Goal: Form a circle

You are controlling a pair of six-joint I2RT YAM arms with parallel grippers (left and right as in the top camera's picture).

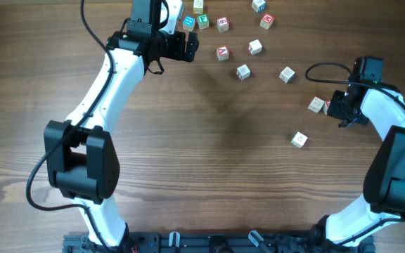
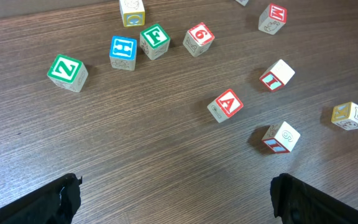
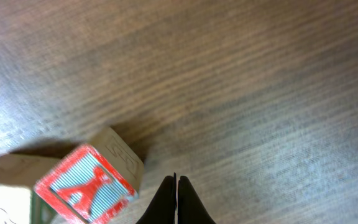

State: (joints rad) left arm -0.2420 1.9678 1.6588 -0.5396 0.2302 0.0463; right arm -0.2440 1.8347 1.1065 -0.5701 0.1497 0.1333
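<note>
Cubes (image 1: 255, 47) lie scattered on the table (image 1: 209, 154), most loosely around the red A cube (image 1: 222, 53), a few well right of it. Your left claw (image 1: 192, 46) hangs wide open and empty just left of the A cube. Your right claw (image 3: 176, 182), far right of it, is pinched closed on nothing beside a red-faced cube (image 3: 86, 186).

alphabet cubes (image 1: 242, 71) | pale wood (red, green, blue faces) | scattered loose arc, far side toward right
</note>
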